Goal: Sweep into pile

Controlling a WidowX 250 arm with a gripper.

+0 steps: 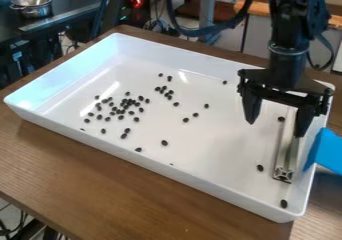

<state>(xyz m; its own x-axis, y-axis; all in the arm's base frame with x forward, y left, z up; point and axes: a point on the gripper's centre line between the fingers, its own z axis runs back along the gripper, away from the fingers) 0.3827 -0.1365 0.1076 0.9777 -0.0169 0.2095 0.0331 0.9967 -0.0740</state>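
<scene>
Black beans are what the sweeping is about, and they lie mostly in a loose cluster in the left half of the white tray, as seen here, with strays across the middle, along the near wall and at the right end. The gripper hangs over the tray's right end, so the bulk of the beans is well away from it, towards the tray's left end. Its two fingers stand wide apart, and it appears to have hold of nothing. The metal bar lies within the tray's right end, its long axis running from the far side to the near side, roughly along the short right wall and so across the line from the gripper to the cluster. In this view its far part passes between the fingers, closer to the one on the tray's right side; whether they touch cannot be told. If the bar is to serve as the sweeper, that lie looks useful: gripped as it is and pushed towards the tray's left end, it would meet the beans broadside. The few beans just on the tray's left side of it would likely be gathered first, while the one by the near right corner may be missed. A blue thing shows at the tray's right wall; what it is for cannot be told.
</scene>
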